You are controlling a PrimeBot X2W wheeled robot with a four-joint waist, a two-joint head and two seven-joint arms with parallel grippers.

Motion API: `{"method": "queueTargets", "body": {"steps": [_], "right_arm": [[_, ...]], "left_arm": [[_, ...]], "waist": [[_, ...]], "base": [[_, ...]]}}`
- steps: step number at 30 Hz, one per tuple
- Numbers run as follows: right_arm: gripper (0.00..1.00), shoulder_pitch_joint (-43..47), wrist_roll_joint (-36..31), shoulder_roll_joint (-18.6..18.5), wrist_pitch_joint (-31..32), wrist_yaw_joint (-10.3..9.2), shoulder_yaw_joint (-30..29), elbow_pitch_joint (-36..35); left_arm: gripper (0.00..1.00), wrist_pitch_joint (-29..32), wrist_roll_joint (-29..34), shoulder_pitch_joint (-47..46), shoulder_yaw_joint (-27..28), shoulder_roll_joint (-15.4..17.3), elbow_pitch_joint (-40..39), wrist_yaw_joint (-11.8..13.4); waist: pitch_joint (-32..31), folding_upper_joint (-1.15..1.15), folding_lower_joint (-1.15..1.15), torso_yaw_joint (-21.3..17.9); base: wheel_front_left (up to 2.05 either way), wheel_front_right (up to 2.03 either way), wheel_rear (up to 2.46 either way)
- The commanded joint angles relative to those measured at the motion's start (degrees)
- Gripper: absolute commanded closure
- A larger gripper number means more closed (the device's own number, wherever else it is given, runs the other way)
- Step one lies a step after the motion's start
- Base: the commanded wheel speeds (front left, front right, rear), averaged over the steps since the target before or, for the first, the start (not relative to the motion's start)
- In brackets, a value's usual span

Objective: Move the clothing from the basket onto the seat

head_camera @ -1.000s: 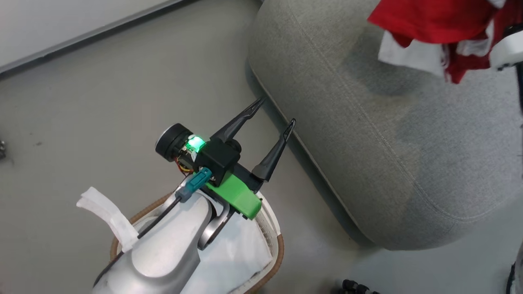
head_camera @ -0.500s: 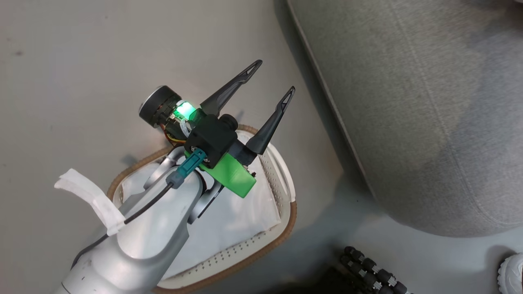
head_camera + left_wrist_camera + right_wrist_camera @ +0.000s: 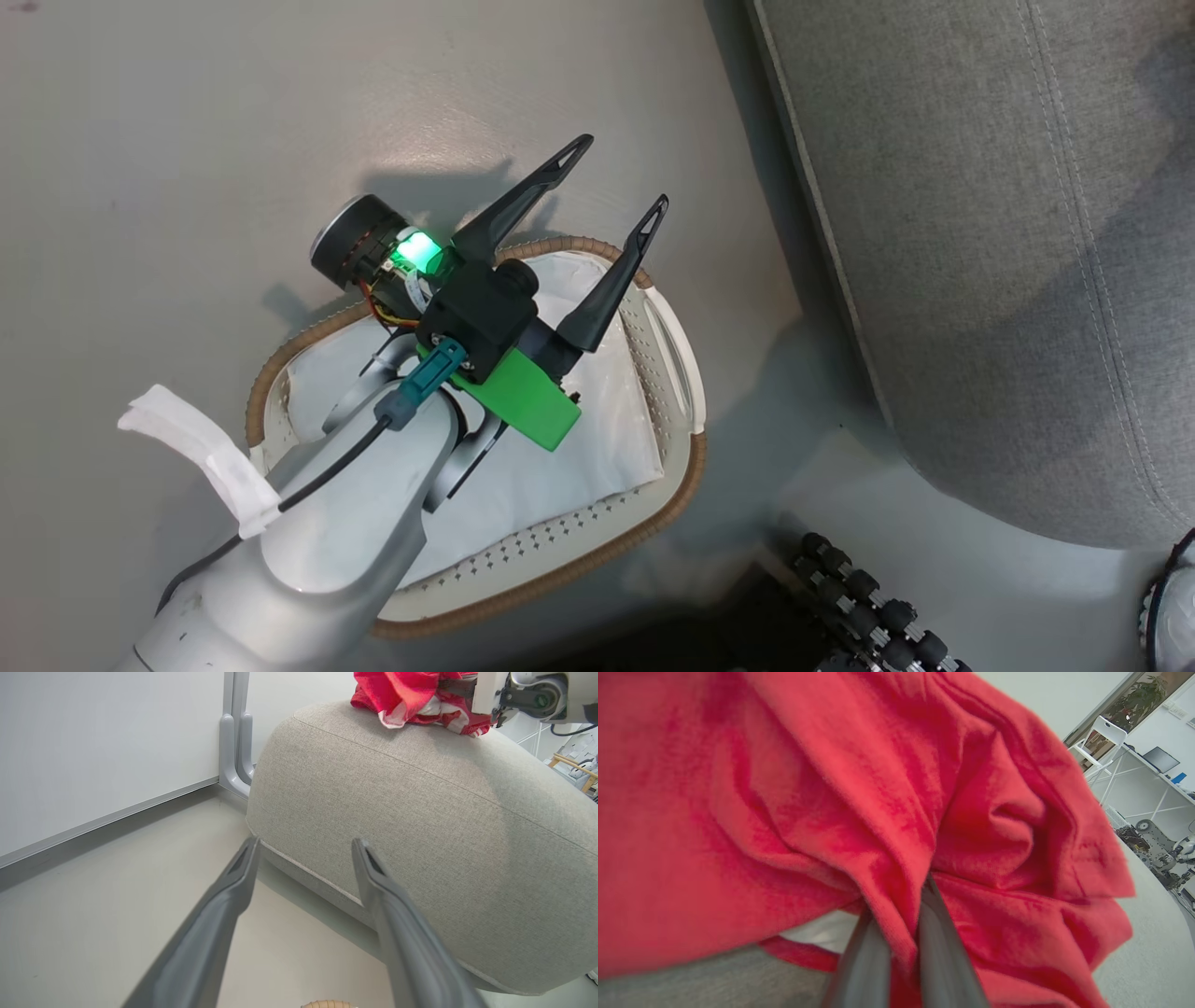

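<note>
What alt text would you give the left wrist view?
The left tool, fingers spread open, points at the side of a large grey fabric seat on a pale floor. Bright red clothing with white trim is bunched at the seat's top, beside the right arm's wrist.

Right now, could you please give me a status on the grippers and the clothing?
Left gripper open, empty, above the basket. Right gripper shut on the clothing, at the top of the seat. Nothing seen in the way.
</note>
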Motion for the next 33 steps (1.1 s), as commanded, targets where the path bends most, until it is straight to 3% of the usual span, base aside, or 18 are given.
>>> {"method": "queueTargets", "body": {"steps": [1,2,3,4,5,6,11,19,33], "right_arm": [[1.00,1.33,-0.65,-0.07,-0.10,-0.10,-0.48,-0.18],[1.00,1.48,-0.59,0.22,-0.10,-0.10,-1.13,-0.87],[0.82,1.73,-0.60,0.60,-0.10,-0.10,-1.60,-1.21],[0.55,2.37,-0.90,1.24,-0.10,-0.09,-1.54,-1.52],[0.17,3.02,-1.15,1.68,-0.10,-0.09,-1.33,-1.88],[0.00,3.47,-1.09,1.82,-0.10,-0.09,-1.20,-2.31],[0.00,8.88,-0.52,3.48,-0.07,-0.09,0.38,-5.98],[0.00,15.89,0.25,2.93,-0.07,-0.09,4.26,-8.97],[0.00,20.59,2.36,1.83,-0.07,-0.09,8.89,-10.83]], "left_arm": [[0.00,0.03,-0.30,0.30,-0.16,0.14,0.13,0.18],[0.00,0.01,-0.35,0.48,-0.21,0.06,0.32,0.22],[0.00,-0.02,-0.41,0.61,-0.27,-0.02,0.47,0.24],[0.00,-0.07,-0.53,0.78,-0.27,-0.09,0.69,0.29],[0.00,-0.12,-0.70,0.94,-0.28,-0.24,0.97,0.29],[0.00,-0.14,-0.89,1.06,-0.32,-0.41,1.17,0.29],[0.00,-0.56,-2.71,2.40,0.74,-1.55,2.61,0.18],[0.00,-0.60,-4.97,5.72,4.06,-3.86,3.92,-0.08],[0.00,-0.55,-5.57,14.15,14.87,-8.69,8.08,0.10]], "waist": [[-0.49,0.00,-0.01,-0.22],[-0.83,0.00,-0.01,-0.28],[-1.10,0.00,-0.01,-0.34],[-1.53,0.00,-0.01,-0.47],[-2.04,0.00,-0.01,-0.57],[-2.45,0.00,-0.01,-0.63],[-6.94,0.00,-0.01,-0.80],[-15.22,0.00,-0.01,0.91],[-30.47,0.00,-0.01,7.33]], "base": [[0.00,0.00,0.00],[0.00,0.00,0.00],[0.00,0.00,0.00],[0.00,0.00,0.00],[0.00,0.00,0.00],[0.00,0.00,0.00],[0.00,0.00,0.00],[0.00,0.00,0.00],[0.00,0.00,0.00]]}}
